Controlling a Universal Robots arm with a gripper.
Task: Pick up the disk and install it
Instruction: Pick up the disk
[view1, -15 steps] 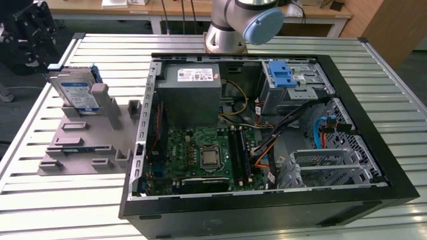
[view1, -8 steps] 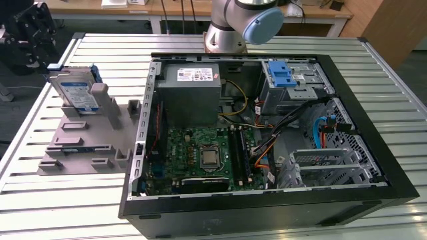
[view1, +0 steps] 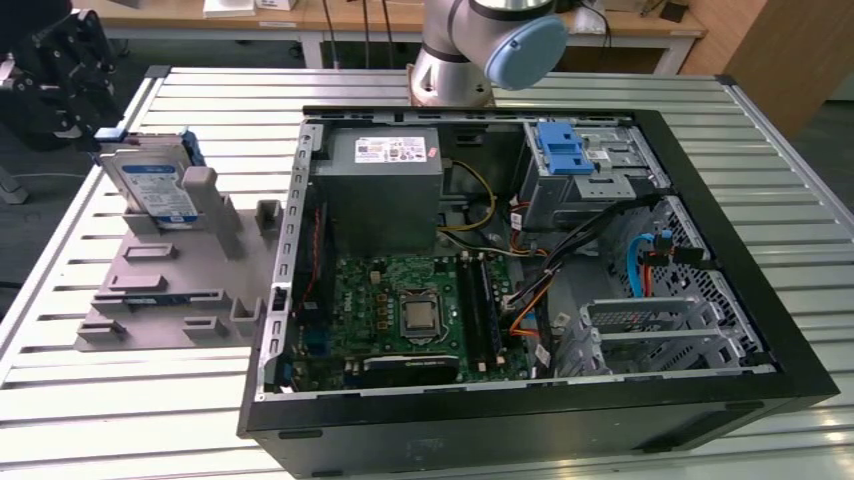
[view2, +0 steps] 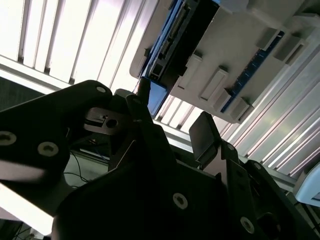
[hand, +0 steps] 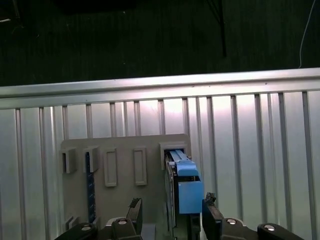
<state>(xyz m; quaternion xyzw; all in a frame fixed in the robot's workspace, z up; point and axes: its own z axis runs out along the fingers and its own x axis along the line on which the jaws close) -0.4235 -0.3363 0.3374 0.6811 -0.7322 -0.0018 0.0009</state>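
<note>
The slatted metal table (view1: 801, 235) carries an open computer case (view1: 534, 440). Beside the case, toward the exterior view's left, a grey stand (view1: 147, 290) holds the disk (view1: 154, 185) upright on edge. The gripper (hand: 172, 212) hangs at the disk's blue handle end. Its fingers (hand: 212, 215) are spread apart on either side of the handle, with nothing in their grasp.
</note>
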